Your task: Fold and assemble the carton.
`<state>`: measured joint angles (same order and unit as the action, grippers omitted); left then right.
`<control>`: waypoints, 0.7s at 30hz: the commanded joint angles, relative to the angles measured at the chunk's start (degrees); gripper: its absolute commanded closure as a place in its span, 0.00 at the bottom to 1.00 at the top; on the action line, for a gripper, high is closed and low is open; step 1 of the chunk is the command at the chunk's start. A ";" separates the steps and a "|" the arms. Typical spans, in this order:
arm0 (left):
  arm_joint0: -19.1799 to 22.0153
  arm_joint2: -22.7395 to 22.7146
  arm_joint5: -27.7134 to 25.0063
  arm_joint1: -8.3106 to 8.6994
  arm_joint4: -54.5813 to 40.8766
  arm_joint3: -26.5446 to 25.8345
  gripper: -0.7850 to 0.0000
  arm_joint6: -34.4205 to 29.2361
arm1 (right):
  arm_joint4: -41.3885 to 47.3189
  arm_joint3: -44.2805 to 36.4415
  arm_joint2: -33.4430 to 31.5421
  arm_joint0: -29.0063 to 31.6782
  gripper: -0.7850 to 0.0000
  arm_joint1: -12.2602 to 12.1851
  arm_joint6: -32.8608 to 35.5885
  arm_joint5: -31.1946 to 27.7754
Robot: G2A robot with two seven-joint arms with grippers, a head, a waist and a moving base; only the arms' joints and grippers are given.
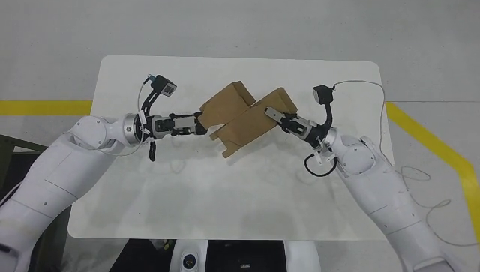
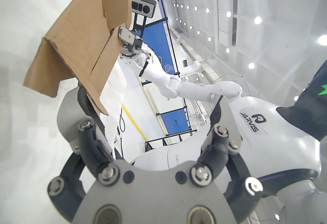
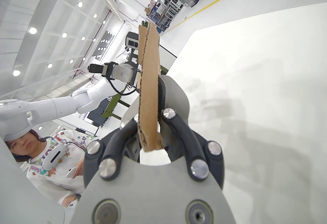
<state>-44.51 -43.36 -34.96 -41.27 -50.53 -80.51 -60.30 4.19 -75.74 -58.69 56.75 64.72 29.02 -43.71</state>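
Note:
A brown cardboard carton, partly unfolded with its flaps loose, is held up over the middle of the white table. My right gripper is shut on the carton's right edge; in the right wrist view the cardboard panel stands edge-on between its fingers. My left gripper is at the carton's left side and stands open. In the left wrist view the carton hangs ahead, and a lower flap corner rests against one finger while the other finger is well apart.
The table's near edge runs in front of both arms, with bare table surface below and behind the carton. A thin cable trails from the right wrist camera across the table's right corner. Yellow floor tape lies beyond the table's left side.

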 commanded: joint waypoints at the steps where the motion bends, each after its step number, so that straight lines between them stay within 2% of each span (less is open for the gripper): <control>1: -0.19 -0.17 0.32 -0.26 0.28 0.11 0.00 0.08 | 0.09 0.04 0.05 -0.03 1.00 0.07 0.10 -0.08; 10: -0.80 -1.01 1.52 -1.68 3.91 1.44 0.02 2.26 | 0.10 -0.11 -0.07 -0.11 1.00 0.32 1.00 -0.52; 14: -1.04 -1.51 2.40 -2.23 4.95 1.97 0.23 3.06 | 0.23 -0.54 0.22 -0.13 1.00 0.52 1.23 -0.44; 16: -1.14 -1.77 2.77 -2.49 5.34 2.21 0.29 3.22 | 0.25 -0.59 0.40 -0.27 1.00 0.63 1.44 -0.45; 19: -1.25 -2.12 3.41 -2.87 6.34 2.72 0.48 3.49 | 0.28 -0.45 0.53 -0.46 1.00 0.76 1.67 -0.53; 21: -1.35 -2.28 3.93 -3.11 7.28 3.10 0.53 3.84 | 0.35 -0.32 0.55 -0.55 1.00 0.84 1.82 -0.65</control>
<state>-45.83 -45.60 -31.22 -44.29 -43.64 -77.54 -56.58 4.51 -76.11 -58.14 56.22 65.53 30.80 -44.32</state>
